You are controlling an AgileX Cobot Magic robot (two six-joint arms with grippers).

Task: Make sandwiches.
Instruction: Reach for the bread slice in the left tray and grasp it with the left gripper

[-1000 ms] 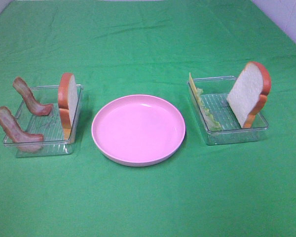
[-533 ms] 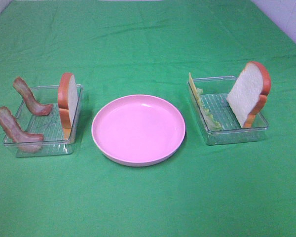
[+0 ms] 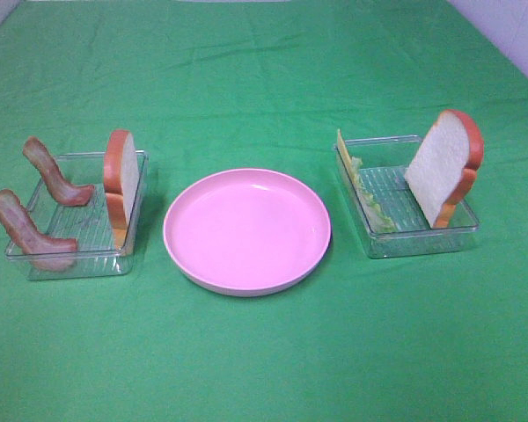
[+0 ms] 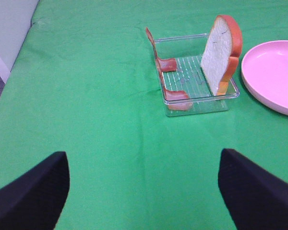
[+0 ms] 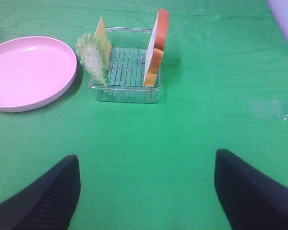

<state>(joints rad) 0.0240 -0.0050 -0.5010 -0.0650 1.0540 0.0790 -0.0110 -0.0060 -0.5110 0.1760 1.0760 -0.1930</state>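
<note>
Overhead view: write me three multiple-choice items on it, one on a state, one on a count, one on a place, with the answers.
1. The pink plate is:
A) bare
B) stacked with food
C) upside down

2. How many bacon strips are in the left tray?
A) one
B) two
C) four

3. Where is the lettuce?
A) on the plate
B) in the left tray
C) in the right tray

Answers:
1. A, since nothing lies on its pink surface.
2. B, since two reddish-brown strips show there, one nearer the camera and one farther.
3. C, since the green leaf stands beside the yellow cheese along the side of that tray nearest the plate.
</note>
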